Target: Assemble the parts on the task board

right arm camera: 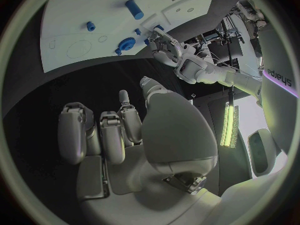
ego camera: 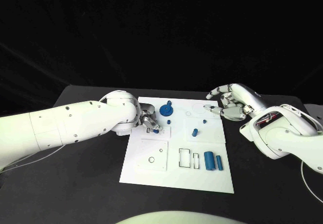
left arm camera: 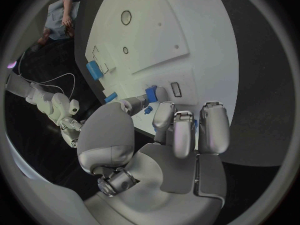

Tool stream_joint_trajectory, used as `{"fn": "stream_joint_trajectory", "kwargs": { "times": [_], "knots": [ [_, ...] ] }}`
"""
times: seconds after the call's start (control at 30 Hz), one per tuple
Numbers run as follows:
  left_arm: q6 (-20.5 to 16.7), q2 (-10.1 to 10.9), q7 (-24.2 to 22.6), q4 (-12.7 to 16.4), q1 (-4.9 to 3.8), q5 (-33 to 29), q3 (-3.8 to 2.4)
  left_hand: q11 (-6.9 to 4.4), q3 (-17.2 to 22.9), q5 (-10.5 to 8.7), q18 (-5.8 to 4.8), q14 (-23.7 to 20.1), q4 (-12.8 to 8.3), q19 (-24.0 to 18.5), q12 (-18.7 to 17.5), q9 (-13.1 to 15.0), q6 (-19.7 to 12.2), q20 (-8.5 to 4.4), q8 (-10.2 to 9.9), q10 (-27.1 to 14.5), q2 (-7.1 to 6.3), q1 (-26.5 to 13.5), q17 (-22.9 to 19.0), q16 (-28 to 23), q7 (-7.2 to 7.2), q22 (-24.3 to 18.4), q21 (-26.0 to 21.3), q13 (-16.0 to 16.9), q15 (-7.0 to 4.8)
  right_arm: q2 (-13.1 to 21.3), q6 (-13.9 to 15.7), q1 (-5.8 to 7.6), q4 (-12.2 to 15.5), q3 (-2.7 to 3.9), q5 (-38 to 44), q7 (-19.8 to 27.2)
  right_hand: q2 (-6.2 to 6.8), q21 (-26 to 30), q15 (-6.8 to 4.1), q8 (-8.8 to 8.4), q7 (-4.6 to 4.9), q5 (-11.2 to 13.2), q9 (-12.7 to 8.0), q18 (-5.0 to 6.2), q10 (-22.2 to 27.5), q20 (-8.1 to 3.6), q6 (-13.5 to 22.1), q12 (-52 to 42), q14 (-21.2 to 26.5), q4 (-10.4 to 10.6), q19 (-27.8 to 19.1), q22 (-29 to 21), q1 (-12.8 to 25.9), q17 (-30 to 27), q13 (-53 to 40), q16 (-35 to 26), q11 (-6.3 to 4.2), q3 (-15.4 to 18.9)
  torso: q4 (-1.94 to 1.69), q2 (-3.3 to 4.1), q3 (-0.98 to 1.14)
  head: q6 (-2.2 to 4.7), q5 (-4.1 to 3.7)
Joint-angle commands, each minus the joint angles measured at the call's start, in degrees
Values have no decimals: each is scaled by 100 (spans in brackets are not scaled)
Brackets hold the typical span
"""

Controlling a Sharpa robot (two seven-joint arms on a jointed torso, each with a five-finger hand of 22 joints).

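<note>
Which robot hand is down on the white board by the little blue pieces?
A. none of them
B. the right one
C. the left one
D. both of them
C. The left robot hand is over the task board with a small blue part at its fingertips, while the right robot hand hangs above the board's far right corner with its fingers curled and nothing in them.
</note>
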State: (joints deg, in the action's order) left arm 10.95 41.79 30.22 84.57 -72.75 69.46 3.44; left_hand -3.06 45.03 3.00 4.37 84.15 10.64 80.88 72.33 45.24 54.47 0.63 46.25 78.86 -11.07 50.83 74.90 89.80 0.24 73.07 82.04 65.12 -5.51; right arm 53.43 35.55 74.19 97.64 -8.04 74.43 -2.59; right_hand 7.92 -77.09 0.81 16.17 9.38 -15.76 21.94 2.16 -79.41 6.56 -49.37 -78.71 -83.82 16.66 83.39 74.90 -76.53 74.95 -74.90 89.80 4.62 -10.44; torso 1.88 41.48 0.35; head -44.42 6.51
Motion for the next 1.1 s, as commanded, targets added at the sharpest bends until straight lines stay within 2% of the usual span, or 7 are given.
{"fn": "stream_joint_trajectory", "kwargs": {
  "times": [0.03, 0.23, 0.3, 0.43, 0.87, 0.97, 1.1],
  "knots": [
    [45, -15, -18, 7, 5, 0, 2, 2, -99, -2, -72, 585, 61, 41, 35, -12, 19, -2, -11, 28, 19, -101, 1510, 20, 39, 7, 34, 3, -36, -1, 19, -5, -1, 0, 0, 33, 8, 28, -38, 36, -13, 9, -10, 94, 25, -15, 36, 29, -601, 10, -21, 709, 87, 1441, -388, -5, -8, -12, 1, 2, 0, -4, -1],
    [14, -15, -21, 5, 4, -1, 1, 3, -431, -2, -75, 585, 306, 52, 47, -22, 46, -3, -18, 38, 35, -281, 1510, 20, 40, 23, 37, 14, -36, 1, 16, -5, -3, 0, 3, 29, 8, 38, -40, 49, -17, 55, -11, 95, 26, -15, 43, 30, -601, 10, -22, 707, 171, 1440, -386, -6, -8, 3, -1, 1, -2, -13, -9],
    [8, -14, -22, 5, 4, -1, 1, 1, -511, -1, -76, 585, 357, 55, 51, -23, 49, -4, -20, 41, 44, -302, 1510, 20, 38, 27, 38, 18, -38, 0, 11, -6, -4, 0, 14, 27, -8, 44, -41, 68, -19, 286, -12, 95, 33, -16, 55, 39, -600, 7, -20, 709, 287, 1437, -376, -7, -10, 33, -2, 1, -1, -9, -8],
    [1, -14, -22, 3, 4, -1, 0, -3, -662, -1, -76, 585, 449, 58, 55, -24, 52, -7, -20, 44, 49, -333, 1510, 20, 33, 32, 39, 22, -41, -3, 11, -8, -7, 0, 34, 20, -19, 63, -42, 86, -21, 380, -13, 98, 33, -17, 64, 41, -600, 14, -24, 703, 365, 1435, -374, -8, -11, 61, -1, -1, -1, -13, -8],
    [-93, 16, -25, 44, 5, -1, -15, -4, -740, -1, -74, 585, 479, 53, 20, -24, 42, -10, -25, 20, 42, -324, 1510, 20, 32, 23, 33, -27, -44, 0, 13, -14, -12, 0, 46, 7, -38, 81, -43, 106, -23, 425, -13, 101, 32, -19, 72, 40, -597, 16, -27, 697, 478, 1424, -373, -13, -13, 102, 3, 0, -1, -6, 3],
    [-154, 52, -29, 97, 4, -30, -55, -2, -779, 0, -72, 585, 484, 48, -17, -25, 16, -12, -35, -10, 38, -295, 1510, 20, 37, 13, 28, -78, -46, 2, 13, -17, -19, 0, 47, 6, -38, 81, -43, 106, -23, 425, -13, 101, 32, -19, 72, 40, -597, 16, -27, 697, 478, 1424, -373, -13, -13, 102, 5, -3, -6, 0, -1],
    [-223, 109, -34, 174, -13, -110, -167, 13, -851, 3, -62, 585, 456, 19, -122, -24, -56, -8, -57, -102, 55, -145, 1510, 20, 55, -40, -3, -215, -37, 23, 23, -19, -22, 0, 48, -3, -38, 81, -43, 106, -23, 425, -13, 101, 32, -19, 72, 40, -597, 16, -27, 697, 478, 1424, -373, -13, -13, 102, -1, 4, -6, 7, -25]
  ]
}}
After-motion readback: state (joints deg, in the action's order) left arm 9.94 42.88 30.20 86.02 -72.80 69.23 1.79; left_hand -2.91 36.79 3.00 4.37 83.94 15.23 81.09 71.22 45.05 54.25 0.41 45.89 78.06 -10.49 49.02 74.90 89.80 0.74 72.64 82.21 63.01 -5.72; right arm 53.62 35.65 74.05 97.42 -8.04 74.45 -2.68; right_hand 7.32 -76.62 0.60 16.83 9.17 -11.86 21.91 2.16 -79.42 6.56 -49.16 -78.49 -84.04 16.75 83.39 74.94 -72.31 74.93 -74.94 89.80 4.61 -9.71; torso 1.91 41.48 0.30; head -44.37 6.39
